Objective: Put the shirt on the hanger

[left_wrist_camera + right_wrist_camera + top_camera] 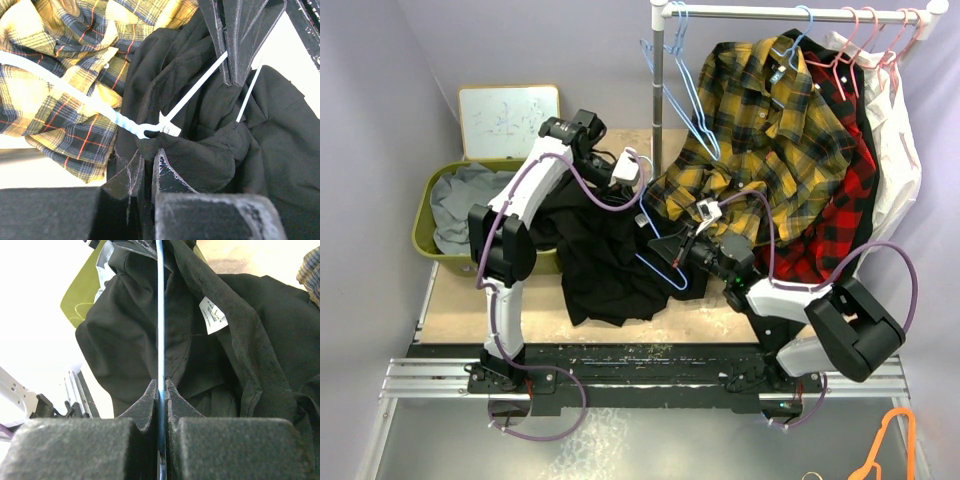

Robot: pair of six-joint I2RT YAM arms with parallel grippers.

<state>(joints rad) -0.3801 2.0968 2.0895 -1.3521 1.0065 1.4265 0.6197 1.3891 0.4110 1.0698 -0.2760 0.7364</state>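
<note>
1 hanger (160,315) in clamped right gripper (160,387), left gripper (148,160) prob pinching shirt (210,165), grey garment (455,205) in bin (440,260)

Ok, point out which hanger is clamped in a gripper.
The light-blue hanger at the black shirt, clamped by the right gripper. The other blue hangers and the pink hangers hang on the rail.

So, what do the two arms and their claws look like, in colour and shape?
The left arm and the right arm both have white link shells and black joint housings; a thin purple cable runs loosely along each. The left claw and the right claw have matte black wedge-shaped fingers with a rough, scuffed surface.
</note>
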